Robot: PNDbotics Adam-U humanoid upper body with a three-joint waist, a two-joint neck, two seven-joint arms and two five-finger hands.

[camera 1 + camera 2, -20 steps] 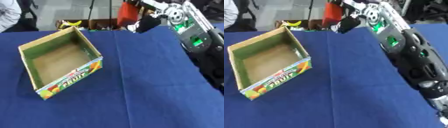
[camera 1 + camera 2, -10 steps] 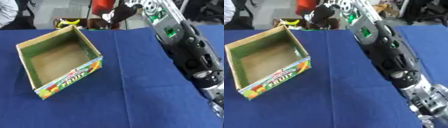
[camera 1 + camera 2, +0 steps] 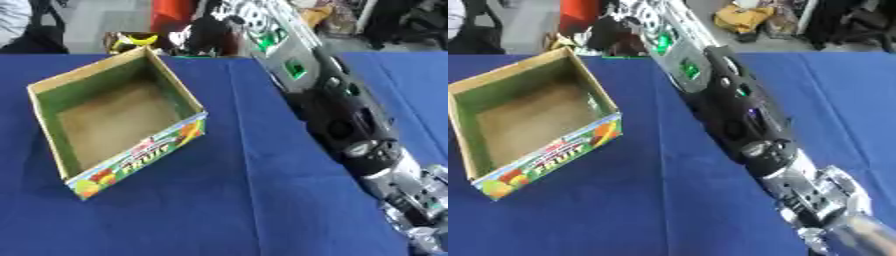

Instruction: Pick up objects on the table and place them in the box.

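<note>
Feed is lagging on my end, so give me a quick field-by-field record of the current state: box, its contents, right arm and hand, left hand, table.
box: open cardboard fruit box on the left part of the table, upright
box contents: empty, bare bottom showing
right arm: right arm stretched across the table toward the far edge
right hand: right hand at the far edge beyond the box; fingers not readable
near the hand: a yellow object behind the box's far corner, identity unclear
left hand: not in view
table: blue cloth

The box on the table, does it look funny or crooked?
A bit. The box sits turned at an angle on the blue table, not square to its edges, and looks empty. Nothing looks spilled or broken.
</note>
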